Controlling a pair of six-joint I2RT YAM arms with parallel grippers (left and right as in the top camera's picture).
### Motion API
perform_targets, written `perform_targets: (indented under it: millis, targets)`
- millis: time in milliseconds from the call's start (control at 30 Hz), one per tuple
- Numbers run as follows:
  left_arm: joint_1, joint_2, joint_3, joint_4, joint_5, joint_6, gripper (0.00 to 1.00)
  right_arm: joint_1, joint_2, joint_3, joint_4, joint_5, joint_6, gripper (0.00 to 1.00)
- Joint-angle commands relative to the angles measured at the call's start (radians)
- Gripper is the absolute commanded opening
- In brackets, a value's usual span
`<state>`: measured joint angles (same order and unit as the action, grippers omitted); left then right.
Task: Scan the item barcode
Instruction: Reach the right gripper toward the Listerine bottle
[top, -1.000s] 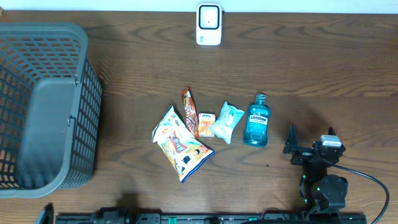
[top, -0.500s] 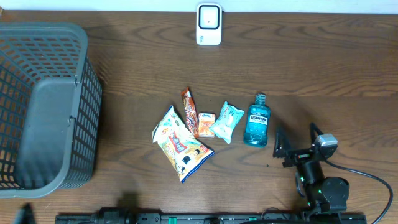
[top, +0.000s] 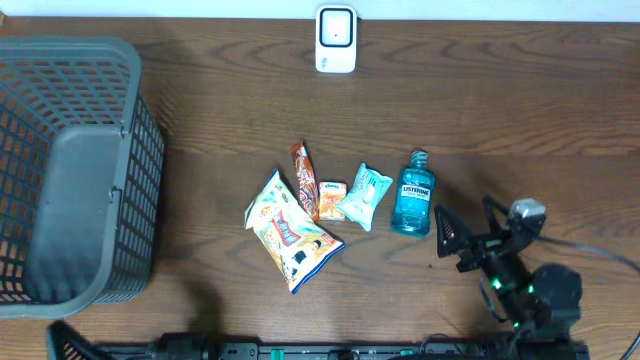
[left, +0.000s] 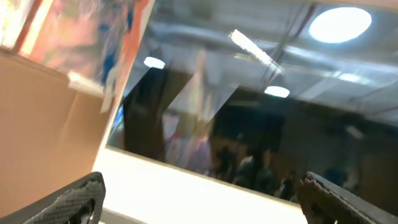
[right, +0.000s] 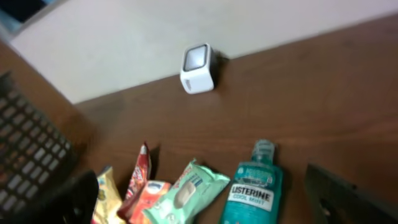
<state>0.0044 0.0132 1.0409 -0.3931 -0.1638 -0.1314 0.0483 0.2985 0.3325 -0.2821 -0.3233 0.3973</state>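
Note:
The white barcode scanner (top: 336, 38) stands at the table's far edge, also in the right wrist view as the scanner (right: 198, 68). In mid-table lie a blue Listerine bottle (top: 412, 195), a green wipes packet (top: 365, 196), a small orange packet (top: 331, 200), a red snack stick (top: 304, 180) and a yellow chips bag (top: 288, 232). My right gripper (top: 465, 228) is open just right of and nearer than the bottle, holding nothing. Its wrist view has the bottle (right: 252, 193) between the open right gripper (right: 199, 190). My left gripper (left: 202, 202) is open and empty, pointing up at a wall and ceiling.
A large dark grey mesh basket (top: 135, 150) fills the table's left side, its corner the basket (right: 25, 155) in the right wrist view. Part of the left arm (top: 62, 342) shows at the bottom left edge.
My right gripper has swung left and slightly forward, toward the Listerine bottle. The left arm has shifted at the bottom left edge. The items have not moved.

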Motion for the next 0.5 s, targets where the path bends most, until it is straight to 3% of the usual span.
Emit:
perform_targets:
  millis: [0,133,300,467]
  targets:
    - [-0.003,-0.008,-0.014,-0.010,-0.039,-0.005,0.98,0.006,0.156,0.129,-0.090,-0.043,0.013,0.99]
    - [-0.004,-0.008,-0.049,-0.038,-0.038,-0.039,0.98,0.006,0.356,0.282,-0.249,-0.110,0.013,0.99]
    - [-0.004,-0.008,-0.134,-0.056,-0.035,-0.240,0.97,0.006,0.507,0.311,-0.229,-0.287,0.013,0.99]
    - [-0.004,-0.008,-0.276,0.004,-0.032,-0.274,0.98,0.009,0.614,0.314,-0.175,-0.290,0.058,0.99]
